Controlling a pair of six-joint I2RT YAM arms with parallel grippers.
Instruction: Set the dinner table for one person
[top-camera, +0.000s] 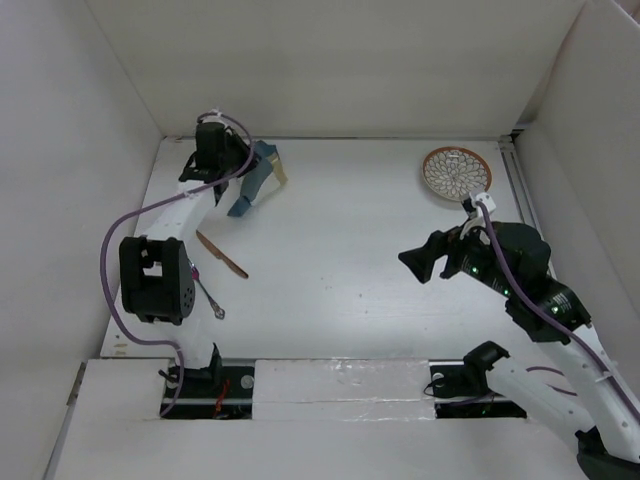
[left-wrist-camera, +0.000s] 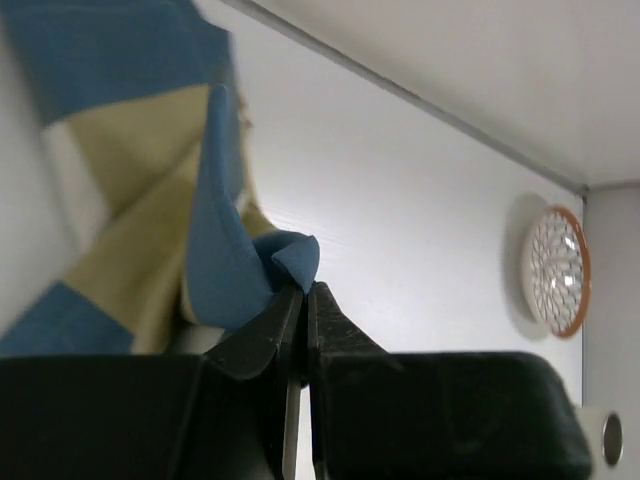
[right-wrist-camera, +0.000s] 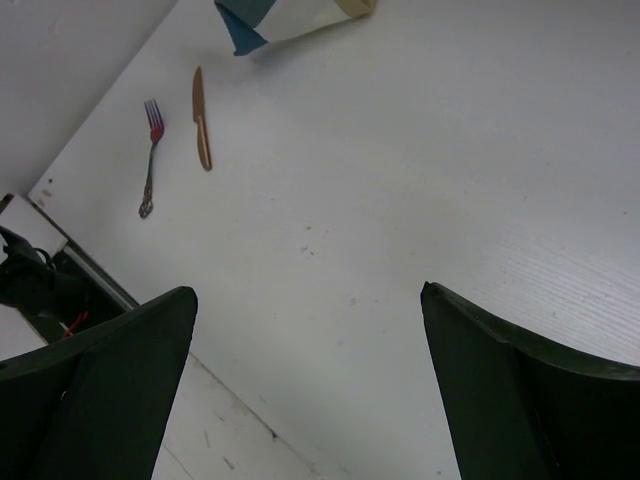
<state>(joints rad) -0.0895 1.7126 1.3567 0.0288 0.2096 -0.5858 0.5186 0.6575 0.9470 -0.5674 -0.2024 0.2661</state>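
Note:
The blue-and-beige checked placemat (top-camera: 255, 180) hangs crumpled at the far left of the white dinner table (top-camera: 340, 250). My left gripper (top-camera: 238, 163) is shut on a blue fold of the placemat (left-wrist-camera: 230, 270), the left gripper (left-wrist-camera: 303, 288) pinching it at the fingertips. A round plate (top-camera: 456, 173) with a brown rim lies at the far right, also in the left wrist view as the plate (left-wrist-camera: 556, 270). My right gripper (top-camera: 415, 262) hovers open and empty over the table's right half; the right gripper (right-wrist-camera: 308, 292) has bare table between its fingers.
A brown knife (top-camera: 222, 254) and a fork (top-camera: 207, 293) lie near the left arm; the knife (right-wrist-camera: 201, 130) and fork (right-wrist-camera: 151, 155) lie side by side below the placemat (right-wrist-camera: 290, 18). White walls close the table in at the back and on both sides.

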